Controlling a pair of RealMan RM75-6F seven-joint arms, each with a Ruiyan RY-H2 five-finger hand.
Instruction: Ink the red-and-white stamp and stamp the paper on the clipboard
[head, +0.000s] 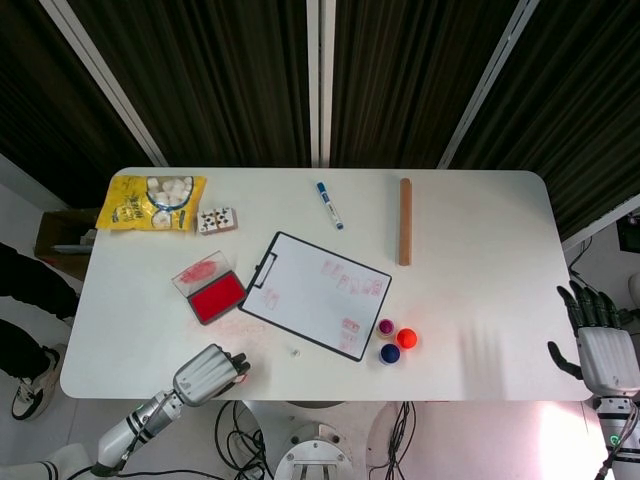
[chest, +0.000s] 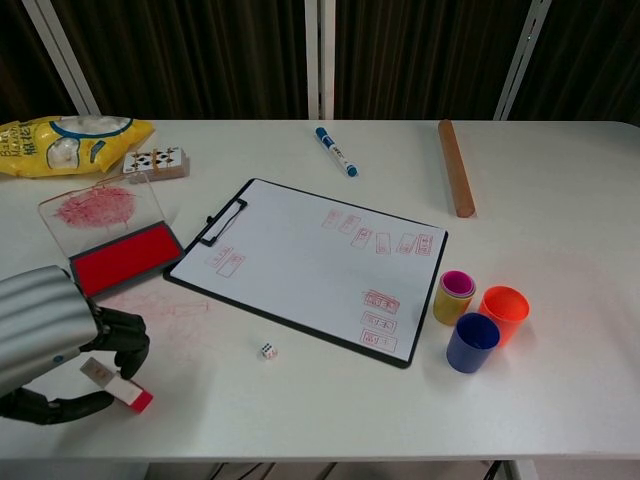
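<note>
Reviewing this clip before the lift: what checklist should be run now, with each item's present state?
1. Left hand around the stamp: ok, fingers and thumb close on it.
2. Firm hold: cannot tell, contact is partly hidden.
3. Ink pad open, lid back: ok.
4. Free space on the paper on the clipboard: ok, middle is unstamped.
5. Die off the way to the pad: ok, it lies to the right.
6. Right hand away from the work: ok, at the table's right edge.
</note>
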